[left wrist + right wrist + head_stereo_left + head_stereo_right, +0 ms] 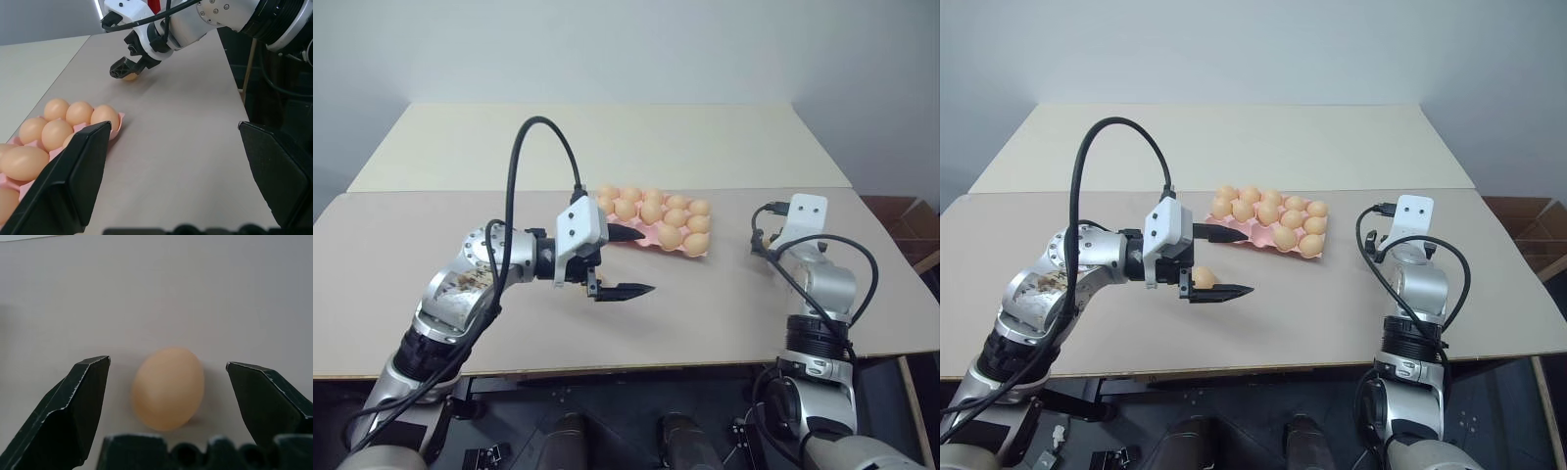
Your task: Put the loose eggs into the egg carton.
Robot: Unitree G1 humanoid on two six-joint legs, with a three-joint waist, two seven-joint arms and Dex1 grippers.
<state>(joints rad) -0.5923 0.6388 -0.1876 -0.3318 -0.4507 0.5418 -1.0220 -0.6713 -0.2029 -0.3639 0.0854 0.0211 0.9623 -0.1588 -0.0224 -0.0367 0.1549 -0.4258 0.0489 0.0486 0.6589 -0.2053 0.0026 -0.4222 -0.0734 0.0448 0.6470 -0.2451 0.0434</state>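
Right wrist view framed one loose egg (pixel 168 388) lying on the pale desk (pixel 156 293), squarely between the right gripper's (pixel 168 396) two black fingers (pixel 80 406), which stood wide apart with a clear gap on either side of the shell, touching nothing. From the left wrist camera, that same gripper was seen tipped down over the egg (pixel 130 76) near the desk's right edge. The left gripper (pixel 1216 262) hovered level above the desk, its jaws also spread wide and empty; another loose egg (pixel 1204 277) lay on the desk just behind its lower finger, while the upper finger (pixel 1219 233) pointed toward the near-left corner of the pink egg carton (pixel 1273 244). The carton sat just beyond the left jaws, well apart from the right jaws, most of its visible cups filled with tan eggs.
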